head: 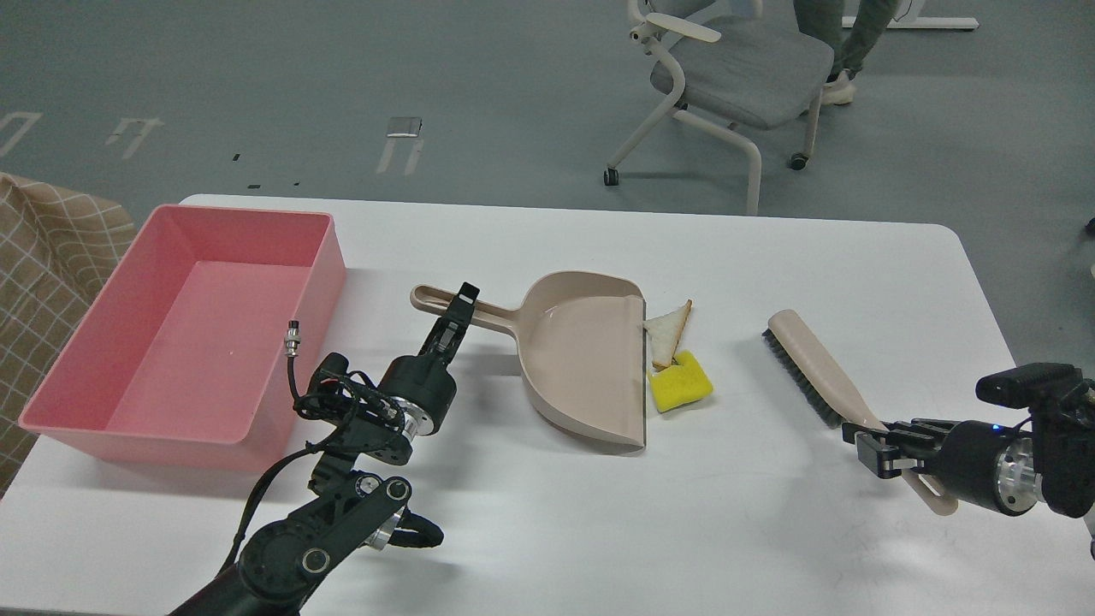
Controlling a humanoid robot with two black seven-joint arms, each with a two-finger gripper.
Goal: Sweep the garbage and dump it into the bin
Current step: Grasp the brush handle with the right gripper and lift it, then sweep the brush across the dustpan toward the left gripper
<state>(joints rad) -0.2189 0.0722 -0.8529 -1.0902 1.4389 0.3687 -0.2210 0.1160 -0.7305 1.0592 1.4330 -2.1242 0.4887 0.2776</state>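
**user1:** Left gripper [462,305] first, since that's where I looked in the head view. It's sitting right on the handle of the beige plastic dustpan [582,368], fingers pointing toward 1 o'clock. Honestly it's dark and seen end-on, so I can't tell how wide the jaws are or whether they've actually clamped the handle.

**user2:** Agreed. Right gripper [877,445] is easier: its black fingers are closed around the handle end of the beige brush with black bristles [813,368], which lies on the white table [770,530] with the bristle end pointing toward 11 o'clock.

**user1:** And the garbage? Triangular slice of white bread with brown crust [670,332] is at the dustpan's open lip, leaning against the edge. Bright yellow sponge-like block [680,385] is just beside it, at 6 o'clock from the bread, also touching or nearly touching the lip. Neither is inside the pan.

**user2:** Yep. Large shallow pink plastic tub [85,376] is over at 9 o'clock from the dustpan, well apart from both pieces. Brush is at 3 o'clock from the sponge, near but not touching.
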